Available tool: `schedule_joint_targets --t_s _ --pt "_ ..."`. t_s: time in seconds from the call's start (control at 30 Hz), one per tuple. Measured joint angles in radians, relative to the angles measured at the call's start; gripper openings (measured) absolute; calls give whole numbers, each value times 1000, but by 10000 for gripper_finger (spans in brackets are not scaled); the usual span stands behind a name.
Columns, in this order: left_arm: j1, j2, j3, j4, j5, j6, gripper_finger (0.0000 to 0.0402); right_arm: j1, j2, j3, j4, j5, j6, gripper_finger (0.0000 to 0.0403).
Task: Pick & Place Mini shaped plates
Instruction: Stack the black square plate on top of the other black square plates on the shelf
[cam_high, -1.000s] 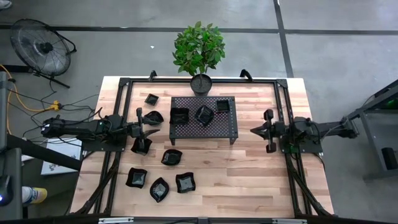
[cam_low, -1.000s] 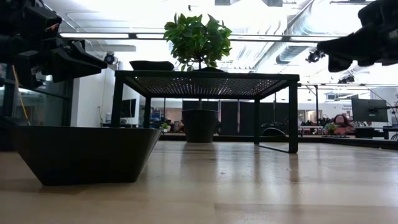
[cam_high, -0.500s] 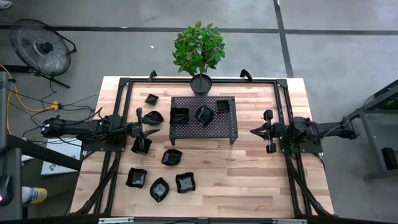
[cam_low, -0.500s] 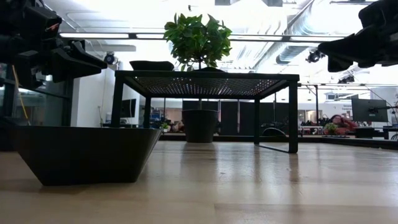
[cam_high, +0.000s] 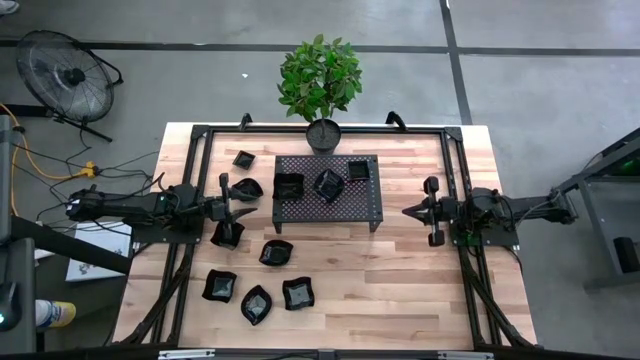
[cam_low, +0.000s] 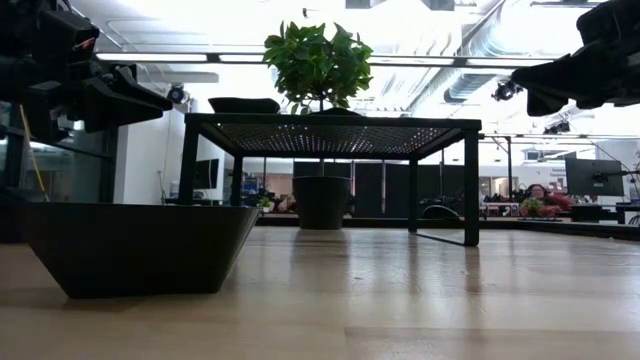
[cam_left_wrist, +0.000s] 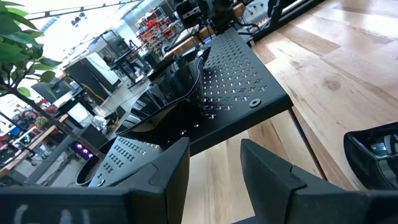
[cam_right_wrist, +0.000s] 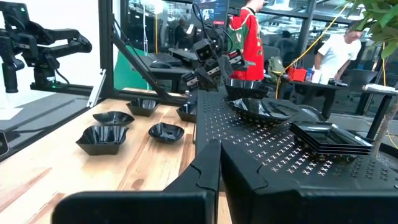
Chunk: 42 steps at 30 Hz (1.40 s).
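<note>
**Both arms idle between picks**

Nothing has shifted since the earlier frames: arms and dishes sit as before. Left end effector (cam_high: 228, 209) hovers with fingers spread over the counter's (cam_high: 400, 280) left side, near a mini shaped plate (cam_high: 227, 233). Right end effector (cam_high: 428, 210) waits beside the rack (cam_high: 372, 207), fingers pressed together, empty. Three plates rest on the rack; seven lie on the counter. Judged step: waiting, both arms still; next, descend and straddle a rim. Low view is blocked only at lower left by one near plate (cam_low: 140, 245).
</note>
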<state>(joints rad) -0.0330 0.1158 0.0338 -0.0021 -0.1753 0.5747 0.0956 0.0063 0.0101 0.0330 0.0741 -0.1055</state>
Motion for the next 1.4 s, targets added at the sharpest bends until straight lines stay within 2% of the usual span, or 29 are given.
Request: schedule_joint_targets --t_s 0.83,1.03,1.4 --pt "0 0 0 0 0 0 140 0 0 -1 2 0 0 5" --pt "0 0 0 3 -41 0 140 0 0 -1 2 0 0 7" --pt "0 0 0 3 -50 0 140 0 0 -1 2 0 0 9"
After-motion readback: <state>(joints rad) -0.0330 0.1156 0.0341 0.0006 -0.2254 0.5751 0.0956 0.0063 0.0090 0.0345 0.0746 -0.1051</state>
